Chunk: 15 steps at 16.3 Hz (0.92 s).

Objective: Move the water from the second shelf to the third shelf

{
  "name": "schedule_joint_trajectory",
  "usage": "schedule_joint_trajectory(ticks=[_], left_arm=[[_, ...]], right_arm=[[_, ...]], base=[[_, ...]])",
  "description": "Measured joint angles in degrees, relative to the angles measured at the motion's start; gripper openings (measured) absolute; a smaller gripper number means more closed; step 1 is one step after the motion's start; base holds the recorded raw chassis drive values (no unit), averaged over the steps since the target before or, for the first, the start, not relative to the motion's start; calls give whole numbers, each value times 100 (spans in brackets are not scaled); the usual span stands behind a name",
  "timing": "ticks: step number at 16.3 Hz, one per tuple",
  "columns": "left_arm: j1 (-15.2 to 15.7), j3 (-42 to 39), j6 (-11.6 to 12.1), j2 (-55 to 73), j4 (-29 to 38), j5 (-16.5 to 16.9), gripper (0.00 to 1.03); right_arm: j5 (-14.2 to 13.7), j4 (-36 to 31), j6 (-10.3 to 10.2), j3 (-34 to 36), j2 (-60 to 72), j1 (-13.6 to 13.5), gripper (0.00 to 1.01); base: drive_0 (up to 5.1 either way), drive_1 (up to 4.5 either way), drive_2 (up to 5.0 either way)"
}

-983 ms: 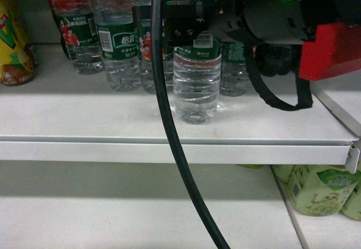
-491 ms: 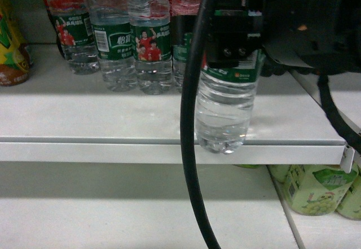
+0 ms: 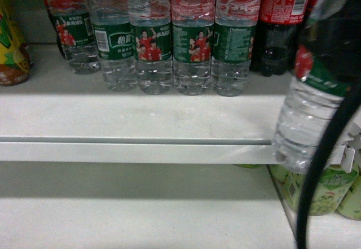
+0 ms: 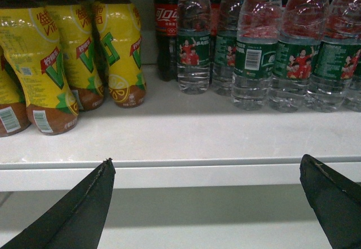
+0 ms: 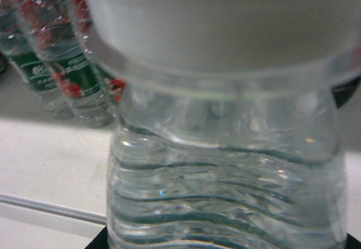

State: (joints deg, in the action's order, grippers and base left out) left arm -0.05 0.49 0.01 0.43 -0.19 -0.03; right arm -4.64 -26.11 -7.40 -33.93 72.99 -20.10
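The water bottle [image 3: 307,113], clear and ribbed with a dark green label, hangs tilted at the right of the head view. It is off the upper shelf [image 3: 141,119], its base level with the shelf's front lip. In the right wrist view the water bottle [image 5: 225,164] fills the frame, and my right gripper [image 5: 225,244] is shut on it, with only black finger corners showing at the bottom edge. My left gripper [image 4: 207,160] stands open and empty in front of the shelf lip, its black fingers [image 4: 84,204] spread wide. The lower shelf [image 3: 141,215] lies below.
Several more water bottles [image 3: 149,40] stand in a row at the back of the upper shelf, with cola bottles [image 3: 282,17] to their right and yellow drink bottles [image 4: 73,51] to the left. Green drink packs [image 3: 321,189] sit low on the right. A black cable [image 3: 316,175] crosses the bottle.
The right arm carried the water bottle rightward and out over the shelf's front edge, closer to the camera. This uncovered the row of bottles behind it.
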Motion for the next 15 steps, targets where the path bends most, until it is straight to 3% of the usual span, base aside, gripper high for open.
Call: schedule_joint_trajectory(ticks=[3,8,11,13,15], left_arm=[[0,0,0,0,-2,0,98],[0,0,0,0,-2,0,98],[0,0,-2,0,0,0,98],[0,0,-2,0,0,0,98],[0,0,-2,0,0,0,98]], right_arm=[[0,66,-2,50,-173,149,44],[308,870,15,350,-1386,1128,44],[295,1296,57,525,-2105,1521,44],[448,1561,44,597,-2590,1843,44],[516,1902,-7,662,-3005,1974,44]], base=[[0,0,0],[0,0,0],[0,0,0],[0,0,0],[0,0,0]])
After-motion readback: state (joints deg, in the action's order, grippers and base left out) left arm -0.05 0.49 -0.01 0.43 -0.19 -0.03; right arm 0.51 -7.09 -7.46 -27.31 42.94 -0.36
